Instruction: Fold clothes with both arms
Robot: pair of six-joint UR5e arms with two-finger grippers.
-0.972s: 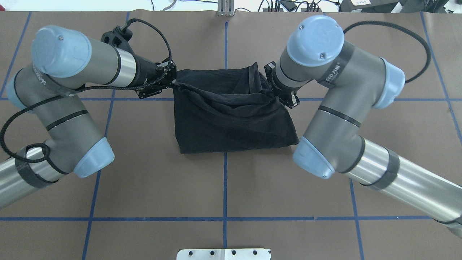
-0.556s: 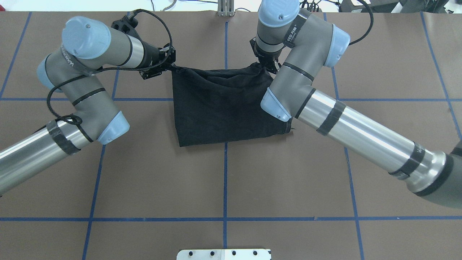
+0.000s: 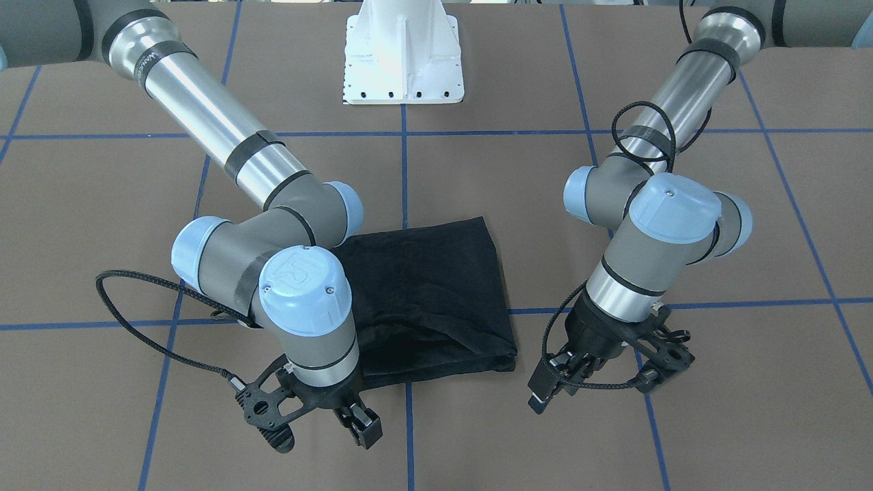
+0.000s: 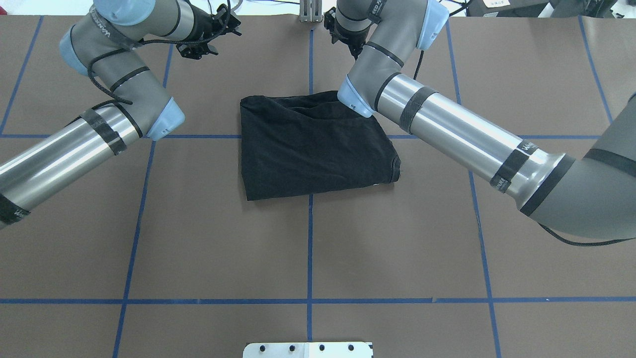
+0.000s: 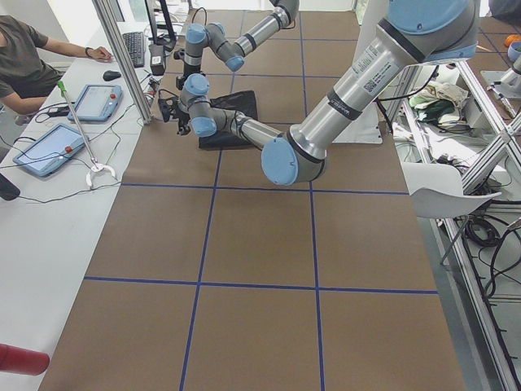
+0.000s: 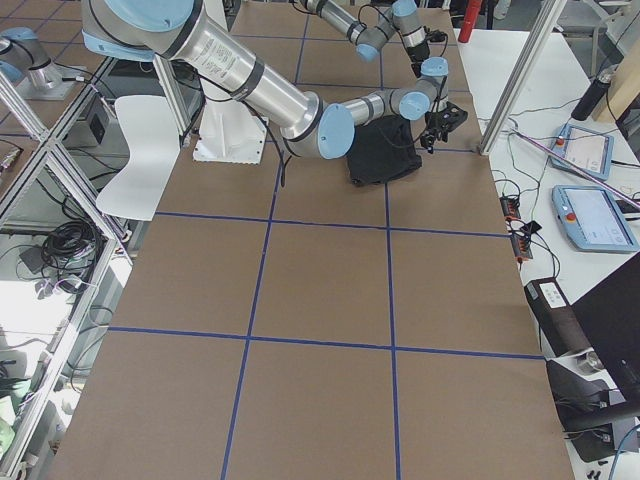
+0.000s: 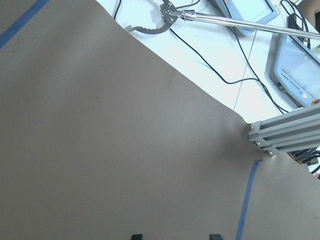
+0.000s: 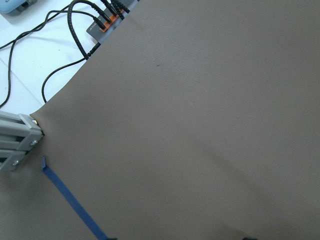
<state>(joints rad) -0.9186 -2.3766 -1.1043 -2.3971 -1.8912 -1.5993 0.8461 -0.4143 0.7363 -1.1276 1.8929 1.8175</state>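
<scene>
starting at the robot's side of the table [image 4: 198, 238], you have the white base plate [image 4: 308, 349] at the near edge, then open brown surface crossed by blue tape lines [image 4: 310, 248].

past the middle you'll find the black t-shirt [image 4: 313, 149], folded into a rough rectangle and lying on the table. it sits across the centre tape line, and a cross line runs under its far part. only plain black cloth faces up, so you can't see any print. the far edge looks a little rumpled. in the overhead view the right arm [image 4: 447, 124] passes over the far right corner, with its blue joint cap above the cloth.

beyond the shirt's far edge, both pincers hang over bare table and neither touches the cloth. the left gripper [image 3: 554, 382] is off the shirt's left far corner. its wrist camera shows two fingertips set wide apart with only brown table between them. the right gripper [image 3: 359, 423] is just past the far edge, nearer the centre line. its fingers also stand apart and hold nothing.

farthest out, an aluminium post [image 4: 310, 12] stands at the table's far edge. past that is your white desk with tablets [image 5: 98, 102] and loose cables.
</scene>
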